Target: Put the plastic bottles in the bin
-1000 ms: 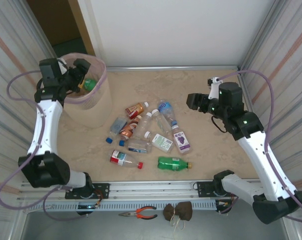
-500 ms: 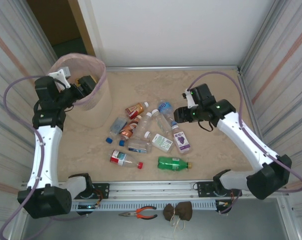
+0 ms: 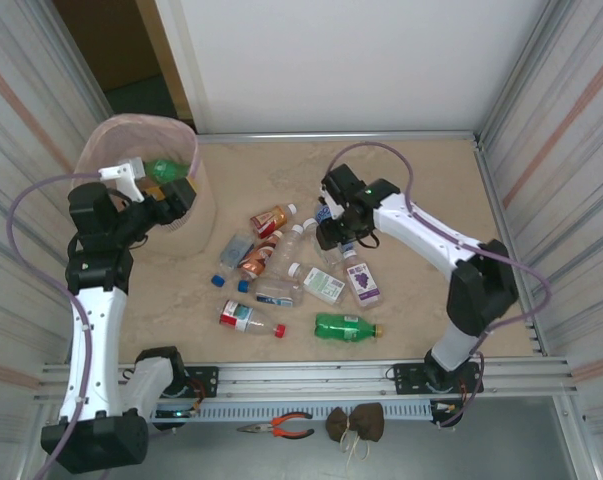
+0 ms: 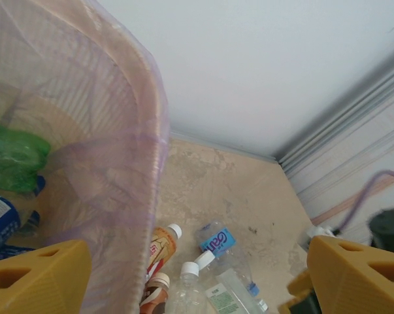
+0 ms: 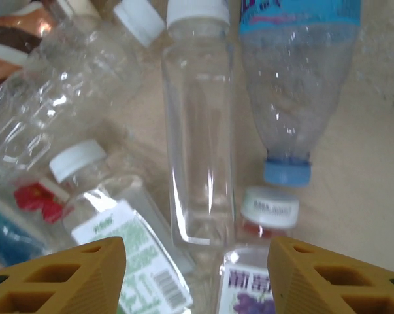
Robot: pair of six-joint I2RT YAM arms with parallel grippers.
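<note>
White arms [image 3: 84, 330], black joints [image 3: 93, 215], purple cables [image 3: 366, 145].

You have a beige marbled tabletop [image 3: 421, 170] carrying a beige plastic bin with a pink liner [image 3: 106, 150] at far left, with clear and green plastic bottles [image 3: 276, 292] scattered mid-table.

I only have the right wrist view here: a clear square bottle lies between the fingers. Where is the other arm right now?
Observer: The left gripper hangs open and empty at the rim of the bin.
Operator: Anything in the bin?
Observer: A green bottle lies inside it.
Operator: What lies nearest the arm bases?
Observer: A second green bottle, on its side, apart from the other bottles.
</note>
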